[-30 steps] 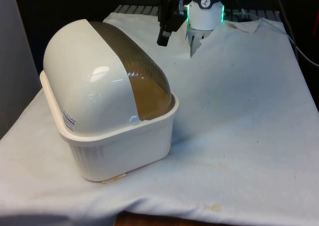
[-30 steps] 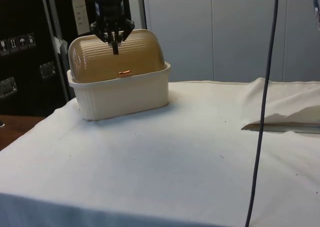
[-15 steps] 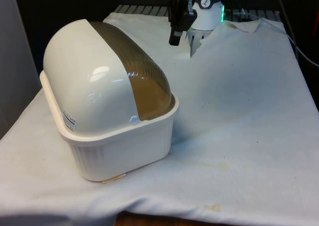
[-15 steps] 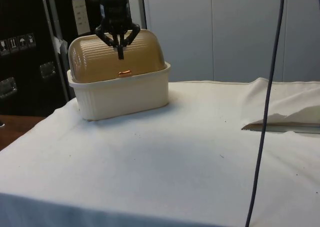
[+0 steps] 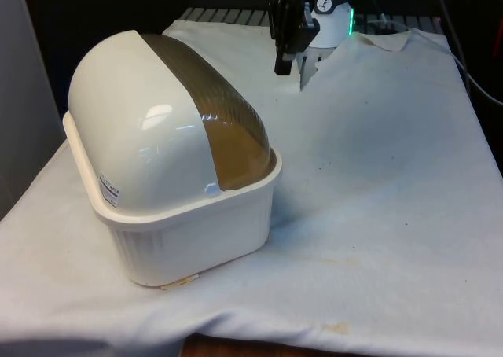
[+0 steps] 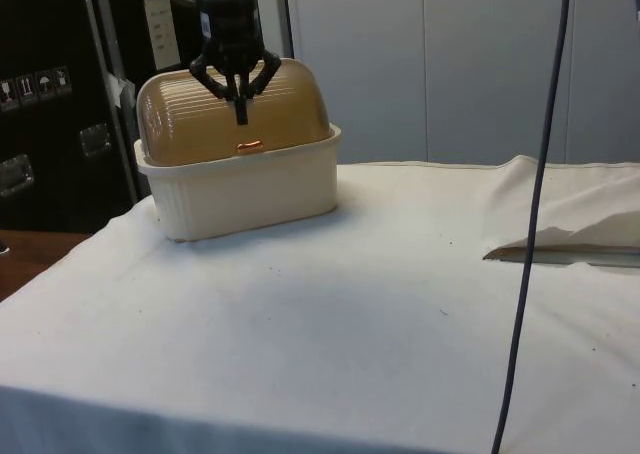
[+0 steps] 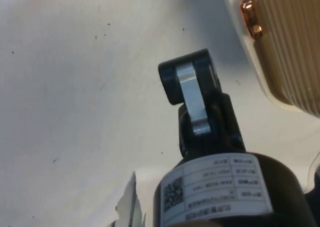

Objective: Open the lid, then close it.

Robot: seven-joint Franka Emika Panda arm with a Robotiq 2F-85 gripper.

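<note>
A cream bread box (image 5: 196,239) stands on the cloth at the front view's left, its brown ribbed roll-top lid (image 5: 212,113) down and closed. In the side view a small copper handle (image 6: 250,146) sits at the lid's (image 6: 200,124) lower edge. My black gripper (image 5: 281,66) hangs in the air beyond the box, apart from it, fingers pointing down and shut on nothing. From the side the gripper (image 6: 240,116) appears in front of the lid, just above the handle. In the wrist view the gripper (image 7: 187,82) is over bare cloth, with the handle (image 7: 250,18) and lid (image 7: 290,47) off to one side.
White cloth (image 5: 377,176) covers the table, with a fold and slit near the robot's base (image 5: 310,70). A dark cable (image 6: 530,224) hangs down in the side view. A dark cabinet (image 6: 50,94) stands behind the box there.
The gripper has moved towards the front view's right, away from the box's top, and dropped a little in the side view. The lid has stayed closed.
</note>
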